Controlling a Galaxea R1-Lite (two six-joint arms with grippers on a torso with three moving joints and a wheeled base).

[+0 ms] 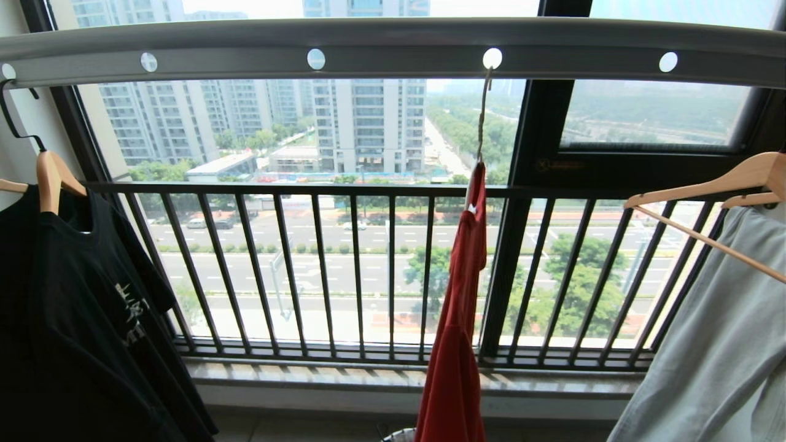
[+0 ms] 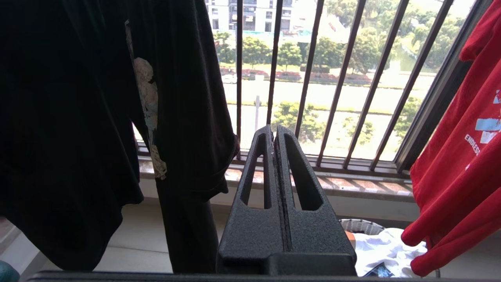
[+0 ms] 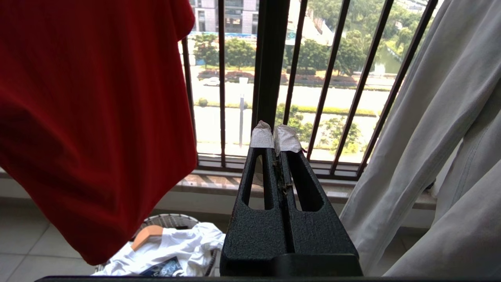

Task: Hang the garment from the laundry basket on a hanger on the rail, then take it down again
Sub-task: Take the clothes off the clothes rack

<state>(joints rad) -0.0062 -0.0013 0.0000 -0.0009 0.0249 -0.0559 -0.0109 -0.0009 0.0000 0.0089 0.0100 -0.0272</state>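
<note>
- garment point(image 1: 457, 319): red t-shirt, hanging edge-on from the hanger point(image 1: 483, 116), lower hem just above the laundry basket point(image 3: 168, 221).
- left gripper point(image 2: 274, 131): low, between the black t-shirt point(image 2: 78, 117) and the red one, jaws pressed together, holding nothing.
- right gripper point(image 3: 274, 133): low, between the red shirt and a pale grey garment point(image 3: 438, 137), taped tips pressed together, empty.
- basket on the floor: holds a white t-shirt point(image 3: 176, 246) and a wooden hanger point(image 3: 145, 235).
- hanger hook: caught in a round hole of the rail point(image 1: 393, 61), high up.
- farther back: black window railing point(image 1: 356, 270).
</note>
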